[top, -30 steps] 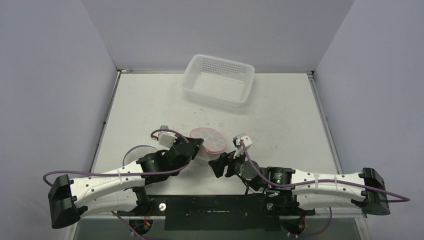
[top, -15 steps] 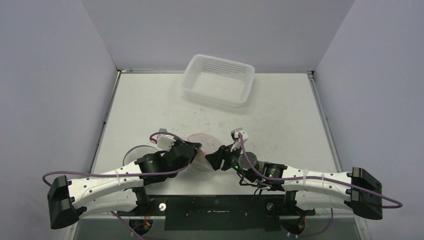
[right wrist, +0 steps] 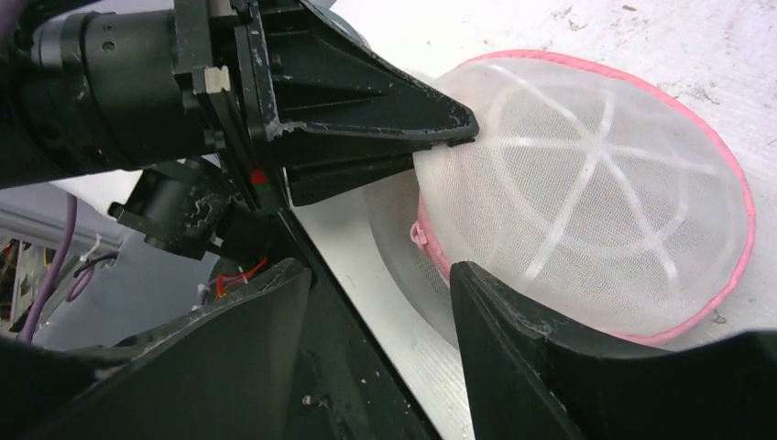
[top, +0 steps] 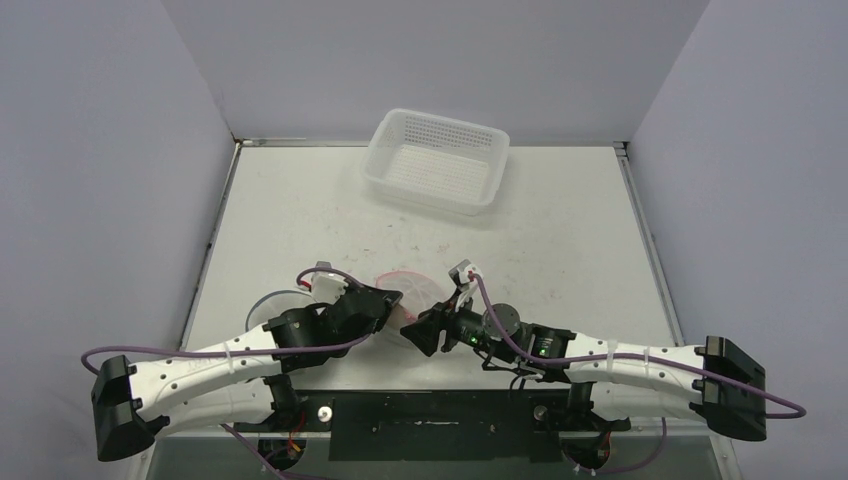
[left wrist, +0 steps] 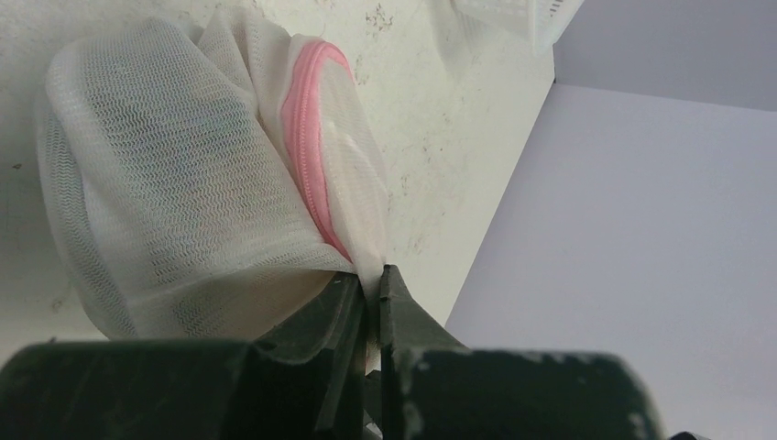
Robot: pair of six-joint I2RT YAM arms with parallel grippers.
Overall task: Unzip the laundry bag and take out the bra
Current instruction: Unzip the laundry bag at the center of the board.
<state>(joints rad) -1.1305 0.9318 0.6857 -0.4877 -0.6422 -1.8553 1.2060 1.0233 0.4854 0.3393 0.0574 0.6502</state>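
The laundry bag (top: 408, 287) is a round white mesh pouch with a pink zipper rim, lying near the table's front edge. My left gripper (top: 388, 303) is shut on a fold of its mesh just beside the pink zipper (left wrist: 307, 137), with the fabric pinched between the tips (left wrist: 374, 280). In the right wrist view the bag (right wrist: 586, 211) bulges like a dome, and the left gripper (right wrist: 435, 137) bites its upper left edge. My right gripper (right wrist: 380, 307) stands open just in front of the bag's near side, holding nothing; a pink zipper end (right wrist: 429, 240) lies beyond its fingers. The bra is hidden.
A white perforated plastic basket (top: 437, 160) stands at the back of the table. Purple walls close in the left, back and right. The black mounting rail (top: 430, 420) with both arm bases runs along the near edge.
My right gripper has swung left and closer to the bag's near side. The bag has been drawn slightly toward the front edge, with the left gripper keeping its hold.
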